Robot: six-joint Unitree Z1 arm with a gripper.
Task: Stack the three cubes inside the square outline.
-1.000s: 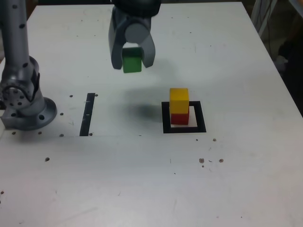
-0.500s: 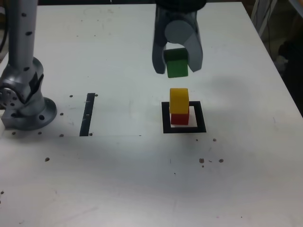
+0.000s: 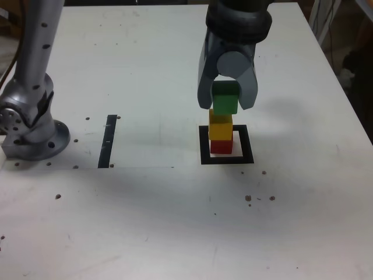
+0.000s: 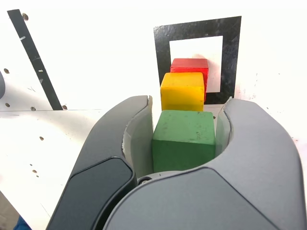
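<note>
Since the earlier frames the gripper (image 3: pixel 228 100) has travelled toward the exterior view's right, so the green cube (image 3: pixel 225 98) it carries now hangs directly above the stack, close over it. Nearest in the wrist view, two broad, curved grey fingers (image 4: pixel 261 143) with smooth matte shells pinch the green cube (image 4: pixel 183 140) by its opposite sides; its painted top looks faintly scuffed. Just beyond it sits the yellow cube (image 4: pixel 182 91), a crisp-edged block resting on the red cube (image 4: pixel 190 65). Both stand inside the square outline (image 3: pixel 204 147), a flat thick black border with a pale centre, on the white, speckled table (image 3: pixel 175 221). Farther toward the exterior view's left lie a narrow black strip (image 3: pixel 107 141) and the arm's rounded metal base (image 3: pixel 29 131)
</note>
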